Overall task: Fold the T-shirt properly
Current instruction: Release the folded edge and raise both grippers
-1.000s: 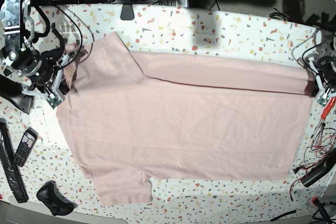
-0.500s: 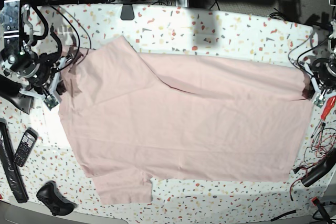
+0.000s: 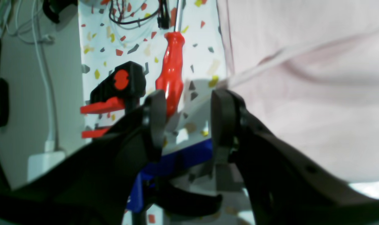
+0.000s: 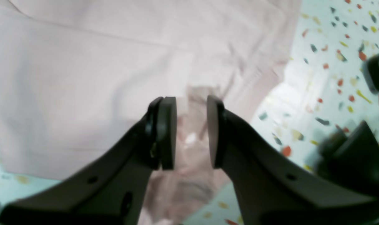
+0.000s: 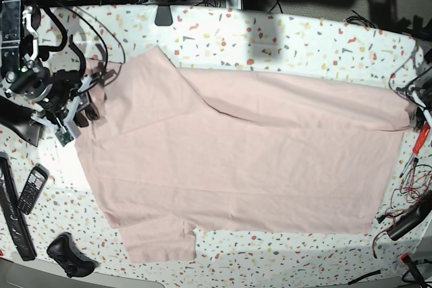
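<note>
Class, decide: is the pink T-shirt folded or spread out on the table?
Mostly spread: the T-shirt lies flat, near sleeve out; only its far side is folded over, in one long fold.

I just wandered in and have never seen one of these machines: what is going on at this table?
A two-armed robot is folding a pale pink T-shirt, which lies spread on a speckled table with one long fold running along its far edge. The right gripper hangs open just above the cloth near the collar end, holding nothing. The left gripper is open too, off the hem end, over bare table near a red screwdriver. Neither arm grips the shirt.
</note>
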Robot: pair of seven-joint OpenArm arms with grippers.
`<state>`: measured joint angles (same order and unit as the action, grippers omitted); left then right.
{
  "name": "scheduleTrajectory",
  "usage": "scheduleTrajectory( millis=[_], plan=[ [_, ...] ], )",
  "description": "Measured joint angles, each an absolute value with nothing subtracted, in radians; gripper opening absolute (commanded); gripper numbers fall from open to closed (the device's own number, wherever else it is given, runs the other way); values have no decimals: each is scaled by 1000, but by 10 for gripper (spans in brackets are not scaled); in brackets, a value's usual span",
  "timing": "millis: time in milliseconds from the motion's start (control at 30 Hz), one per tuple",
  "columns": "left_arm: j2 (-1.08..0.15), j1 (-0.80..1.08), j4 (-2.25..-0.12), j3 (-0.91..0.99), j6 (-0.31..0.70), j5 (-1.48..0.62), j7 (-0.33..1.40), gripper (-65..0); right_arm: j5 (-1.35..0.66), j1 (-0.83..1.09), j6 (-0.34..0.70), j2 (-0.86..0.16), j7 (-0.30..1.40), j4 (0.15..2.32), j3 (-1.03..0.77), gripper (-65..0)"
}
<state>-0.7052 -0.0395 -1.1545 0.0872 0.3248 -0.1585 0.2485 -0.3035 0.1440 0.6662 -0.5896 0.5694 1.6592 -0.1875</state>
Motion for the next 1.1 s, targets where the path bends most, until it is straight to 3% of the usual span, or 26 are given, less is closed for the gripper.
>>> scheduleTrajectory(
  millis=[267, 400, 600, 867, 1100],
  plan=[
    [-672, -41, -1200, 89, 327, -268, 358, -435, -418, 144, 662, -539, 674, 1672, -188, -493],
    [-623, -28, -1200, 92, 327, -315, 407, -446, -405, 144, 634, -467, 652, 1672, -188, -573],
    [-546, -28, -1201, 94, 327, -311, 389, -550, -266, 144, 567, -409, 622, 1671, -188, -650],
    [-488, -30, -1183, 96, 328, -250, 305, -650, -253, 144, 562, -399, 558, 1534, -189, -650],
    [-471, -39, -1074, 102, 344, -276, 269, -650, -261, 142, 566, -399, 568, 1482, -190, -650]
  ],
)
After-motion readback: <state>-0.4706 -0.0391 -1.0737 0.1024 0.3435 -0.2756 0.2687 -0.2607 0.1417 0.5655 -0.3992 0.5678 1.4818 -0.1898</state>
